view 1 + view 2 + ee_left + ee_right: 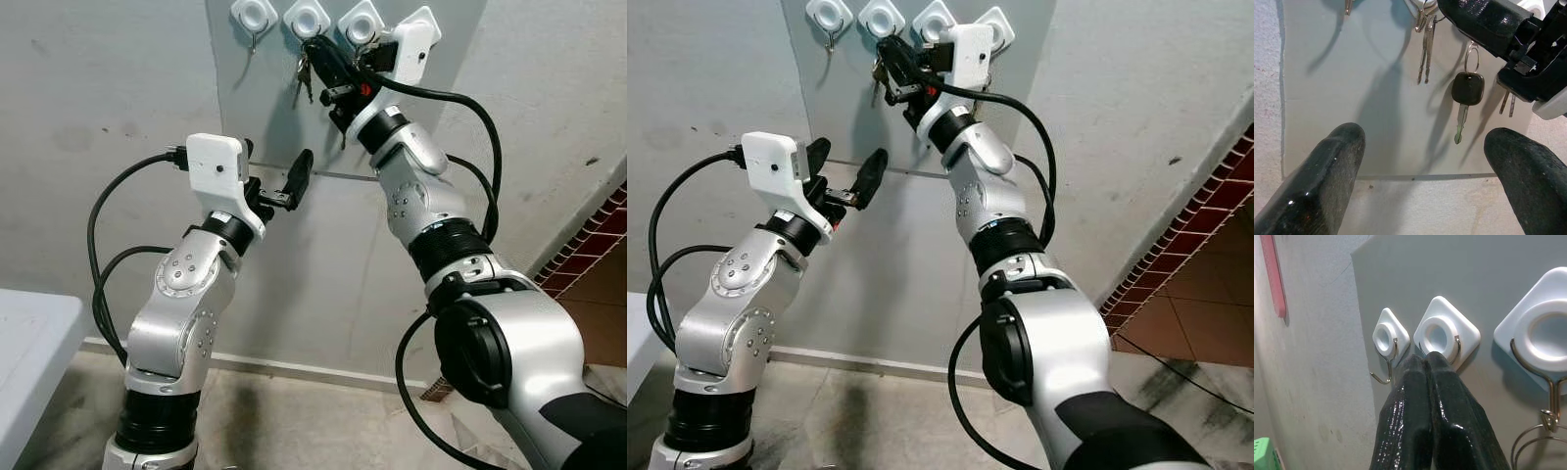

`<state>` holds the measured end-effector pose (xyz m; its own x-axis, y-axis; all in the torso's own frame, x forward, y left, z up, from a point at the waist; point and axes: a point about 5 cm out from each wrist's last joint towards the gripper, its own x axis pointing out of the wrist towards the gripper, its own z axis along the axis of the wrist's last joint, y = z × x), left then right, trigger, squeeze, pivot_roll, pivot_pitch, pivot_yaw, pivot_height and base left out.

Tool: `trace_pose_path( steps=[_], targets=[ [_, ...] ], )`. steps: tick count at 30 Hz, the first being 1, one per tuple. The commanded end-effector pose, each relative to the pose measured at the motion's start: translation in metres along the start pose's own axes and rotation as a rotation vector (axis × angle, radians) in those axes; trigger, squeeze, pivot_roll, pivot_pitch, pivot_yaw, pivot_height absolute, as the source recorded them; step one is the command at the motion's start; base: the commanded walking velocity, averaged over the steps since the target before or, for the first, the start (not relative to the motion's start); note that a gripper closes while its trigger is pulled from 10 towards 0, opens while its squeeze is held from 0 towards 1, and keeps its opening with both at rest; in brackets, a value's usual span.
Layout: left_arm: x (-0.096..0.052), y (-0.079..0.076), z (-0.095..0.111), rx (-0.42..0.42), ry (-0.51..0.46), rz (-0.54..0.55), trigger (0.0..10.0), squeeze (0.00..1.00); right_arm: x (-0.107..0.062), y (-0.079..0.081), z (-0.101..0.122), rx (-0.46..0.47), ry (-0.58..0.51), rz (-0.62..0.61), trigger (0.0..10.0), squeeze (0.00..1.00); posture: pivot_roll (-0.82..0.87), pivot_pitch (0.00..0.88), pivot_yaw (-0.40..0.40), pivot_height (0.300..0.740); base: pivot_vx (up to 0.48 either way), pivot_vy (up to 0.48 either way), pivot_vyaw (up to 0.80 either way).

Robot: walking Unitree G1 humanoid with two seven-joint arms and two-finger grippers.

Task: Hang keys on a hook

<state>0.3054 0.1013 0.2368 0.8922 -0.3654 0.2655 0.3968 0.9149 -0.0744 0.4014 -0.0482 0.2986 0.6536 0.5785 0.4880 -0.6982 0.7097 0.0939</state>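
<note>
Keys (304,76) dangle just below the second white hook (307,18) of the row on the grey board (294,225), right under the tips of the right hand (1425,358). That hand is raised to the hook, its two black fingers (1447,401) pressed together with the tips touching the hook's metal wire. The wrist view does not show whether the key ring is pinched between them or already rests on the wire.

My judgement: the step in hand is the hanging itself, at or near its end. The next move calls for the fingers to part a little and draw straight back from the board, without snagging the ring and lifting it off the wire.

Further along the row from that hook, a third hook (1542,338) carries another ring, and a black-headed key (1467,90) hangs below it. On the other side, the first hook (1388,340) is bare.

Lower on the board, the left hand (1435,161) hovers with its fingers spread wide, pointed up at the hanging keys, holding nothing.
</note>
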Motion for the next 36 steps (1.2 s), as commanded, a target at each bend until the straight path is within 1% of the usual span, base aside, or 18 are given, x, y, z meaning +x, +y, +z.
trace_pose_path(
  steps=[1,7,15,17,18,19,27,28,29,32,36],
  targets=[
    [-0.001,-0.001,0.004,0.002,-0.013,-0.002,10.0,0.0,0.006,0.002,0.006,0.02,-0.015,-0.003,10.0,0.0,0.08,0.066,-0.067,0.715,0.0,0.0,0.0],
    [-0.001,-0.001,0.004,0.0,-0.013,0.0,10.0,0.0,0.007,0.0,0.004,0.082,-0.001,-0.033,10.0,0.0,0.08,0.067,-0.068,0.715,0.0,0.0,0.0],
    [-0.001,-0.001,0.004,0.0,-0.012,0.0,10.0,0.0,0.005,-0.005,0.003,0.138,-0.002,-0.079,10.0,0.0,0.08,0.067,-0.068,0.715,0.0,0.0,0.0],
    [-0.001,-0.001,0.004,-0.002,-0.01,0.001,10.0,0.0,0.003,-0.009,0.002,0.189,-0.014,-0.107,10.0,0.0,0.08,0.07,-0.067,0.715,0.0,0.0,0.0],
    [-0.001,-0.001,0.004,-0.002,-0.01,0.001,10.0,0.0,0.003,-0.009,0.002,0.189,-0.014,-0.107,10.0,0.0,0.08,0.07,-0.067,0.715,0.0,0.0,0.0],
    [-0.001,-0.001,0.004,-0.003,-0.009,0.001,10.0,0.0,0.003,-0.01,0.002,0.211,-0.017,-0.12,10.0,0.0,0.08,0.07,-0.066,0.715,0.0,0.0,0.0],
    [-0.001,-0.002,0.005,-0.005,-0.01,-0.002,10.0,0.0,0.0,-0.013,-0.003,0.248,-0.001,-0.148,10.0,0.0,0.08,0.07,-0.063,0.715,0.0,0.0,0.0],
    [-0.001,-0.002,0.005,-0.005,-0.01,-0.002,10.0,0.0,-0.001,-0.013,-0.004,0.25,0.002,-0.15,10.0,0.02,0.08,0.072,-0.063,0.715,0.0,0.0,0.0],
    [-0.001,-0.002,0.005,-0.005,-0.009,-0.001,10.0,0.0,-0.002,-0.013,-0.006,0.259,0.004,-0.15,10.0,1.0,0.08,0.072,-0.063,0.715,0.0,0.0,0.0],
    [-0.001,-0.001,0.005,-0.005,-0.009,0.0,10.0,0.0,-0.003,-0.013,-0.008,0.26,0.005,-0.152,10.0,1.0,0.08,0.069,-0.064,0.715,0.0,0.0,0.0],
    [-0.001,0.0,0.003,0.0,-0.008,0.01,10.0,0.0,-0.009,-0.014,-0.014,0.269,0.007,-0.156,10.0,1.0,0.08,0.064,-0.065,0.715,0.0,0.0,0.0]
  ],
)
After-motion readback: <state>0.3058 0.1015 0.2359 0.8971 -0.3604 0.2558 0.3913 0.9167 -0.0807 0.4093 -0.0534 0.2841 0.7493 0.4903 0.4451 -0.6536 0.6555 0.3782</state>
